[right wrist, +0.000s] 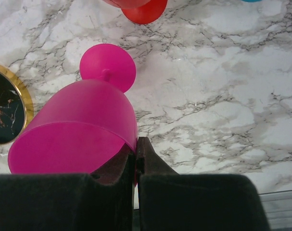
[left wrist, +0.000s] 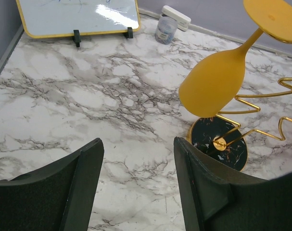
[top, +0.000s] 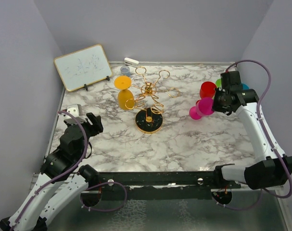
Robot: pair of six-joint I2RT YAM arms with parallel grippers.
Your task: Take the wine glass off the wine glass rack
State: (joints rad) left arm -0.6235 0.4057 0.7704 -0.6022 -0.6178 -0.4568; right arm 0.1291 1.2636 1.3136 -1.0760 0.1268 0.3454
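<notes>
The red glass (top: pixel 208 89) was partly hidden behind the pink wine glass. The right gripper (right wrist: pixel 136 147) was closed tight on the rim of the pink wine glass (right wrist: pixel 73 130), to the right of the wine glass rack (top: pixel 149 96) and apart from it. The left gripper (left wrist: pixel 138 144) stood part open and empty over the worktop (left wrist: pixel 88 96). A yellow wine glass (left wrist: pixel 213 82) hung upside down on the rack.

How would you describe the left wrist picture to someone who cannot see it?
An orange-yellow plastic wine glass hangs upside down on a gold wire rack with a round black base, over a marble table. Two open black fingers frame the foreground.
</notes>
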